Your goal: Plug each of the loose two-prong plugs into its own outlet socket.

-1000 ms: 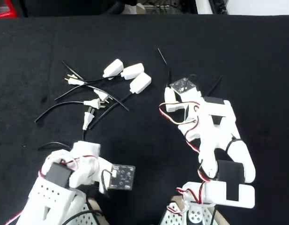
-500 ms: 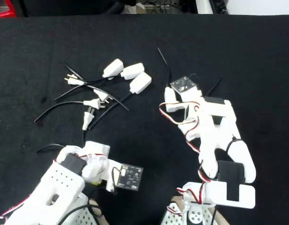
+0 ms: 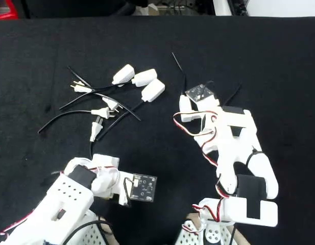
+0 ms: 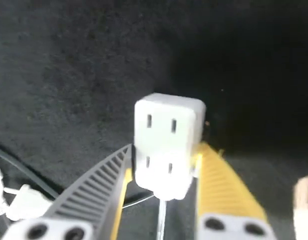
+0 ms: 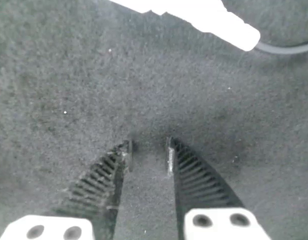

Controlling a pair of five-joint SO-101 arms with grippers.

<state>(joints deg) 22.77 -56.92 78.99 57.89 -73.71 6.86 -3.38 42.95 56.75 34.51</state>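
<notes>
high view shows the socket cluster [image 3: 144, 79], three white outlet sockets lying close together on the black counter [image 3: 259, 61]. four loose two-prong plugs [image 3: 100, 113] with black cords lie just beside the cluster, on its left and on the side nearer my bases, their cords crossing one another. my right arm sits near the cluster on its right, and my left arm is well apart from it, on the side toward my bases. left wrist view has my left pincer [image 4: 163, 155] clamped on another outlet socket [image 4: 168, 130], a white block gripped by its sides with its slotted face turned to the camera. right wrist view has my right pincer [image 5: 148, 150] just above the counter, its fingers a little apart with only cloth between them, and a white body [image 5: 193, 12] with a cord lying beyond the tips.
</notes>
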